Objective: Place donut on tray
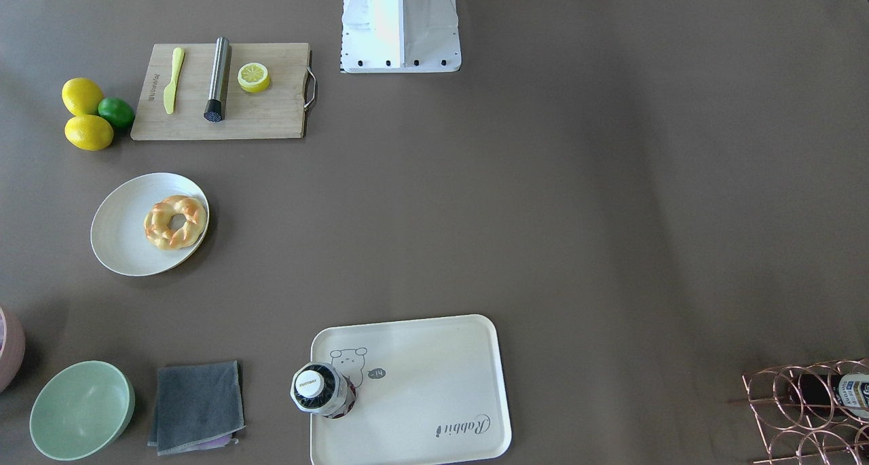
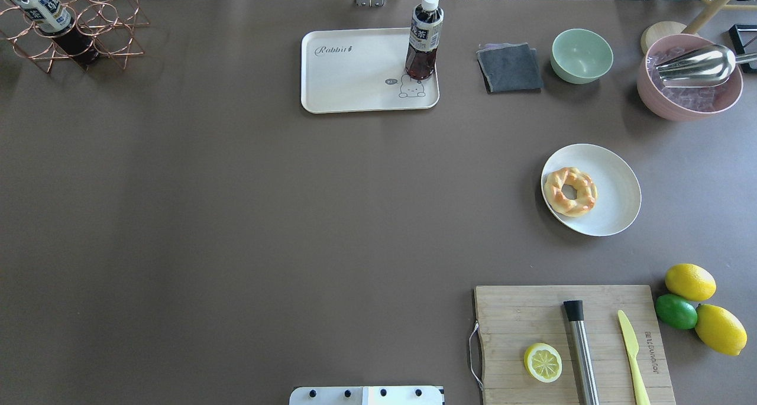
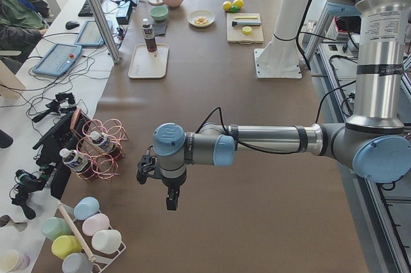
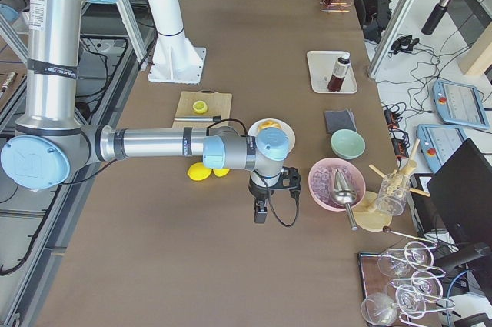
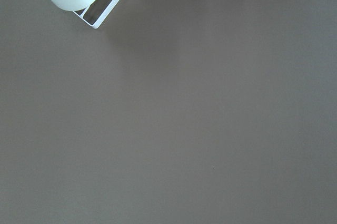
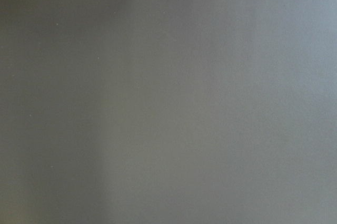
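Across the whole workspace runs a matt brown table (image 2: 236,216), with the robot's white pedestal (image 1: 400,24) at its near edge. Beyond the far edge, the left side view shows desks with cables, a keyboard and a seated operator (image 3: 18,9).

Both arms reach out level over the table's two ends, each wrist bent so the tool points down. The left gripper (image 3: 172,203) hangs near the copper wire rack (image 2: 77,32) and seems to be clear of the surface. The right gripper (image 4: 260,215) hangs beside the pink bowl (image 2: 689,94). Each shows only in a side view, and both wrist cameras see nothing but tabletop, so I cannot tell how the jaws stand, but neither gripper holds anything.

The donut (image 2: 570,191) lies on the left part of a round plate (image 2: 621,195), on the robot's right. The tray (image 2: 355,74) sits well apart from it at the far edge, near the middle. A bottle (image 2: 423,38) of dark drink stands upright on the tray's corner by the bear drawing, on the end towards the plate. Between tray and pink bowl lie a grey cloth (image 2: 510,67) and a green bowl (image 2: 582,55). Nearer the robot is a cutting board (image 2: 520,316) with a lemon half (image 2: 543,362), a metal rod (image 2: 582,352) and a yellow knife (image 2: 631,352). Two lemons (image 2: 690,281) and a lime (image 2: 676,311) lie just beside it.
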`<act>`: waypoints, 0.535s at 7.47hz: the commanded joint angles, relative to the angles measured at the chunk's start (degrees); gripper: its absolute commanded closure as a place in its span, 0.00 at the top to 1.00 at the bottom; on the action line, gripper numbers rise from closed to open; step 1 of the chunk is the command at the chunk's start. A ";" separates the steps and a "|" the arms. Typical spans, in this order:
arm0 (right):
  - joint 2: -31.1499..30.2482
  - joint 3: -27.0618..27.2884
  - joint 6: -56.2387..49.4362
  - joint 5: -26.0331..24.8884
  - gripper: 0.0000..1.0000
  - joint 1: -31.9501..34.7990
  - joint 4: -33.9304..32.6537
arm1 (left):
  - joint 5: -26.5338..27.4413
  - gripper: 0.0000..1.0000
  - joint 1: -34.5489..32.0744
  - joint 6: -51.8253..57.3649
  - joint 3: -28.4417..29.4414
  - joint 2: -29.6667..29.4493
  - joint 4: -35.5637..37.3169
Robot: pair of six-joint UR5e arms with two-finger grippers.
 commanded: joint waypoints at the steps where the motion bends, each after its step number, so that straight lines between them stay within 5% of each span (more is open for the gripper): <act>1: 0.00 0.00 0.00 0.04 1.00 -0.02 0.00 | 0.00 0.99 0.00 0.00 -0.03 -0.03 0.00; 4: 0.53 0.61 0.17 0.13 1.00 -0.10 0.44 | 0.53 0.99 0.09 0.00 -0.21 -0.12 0.00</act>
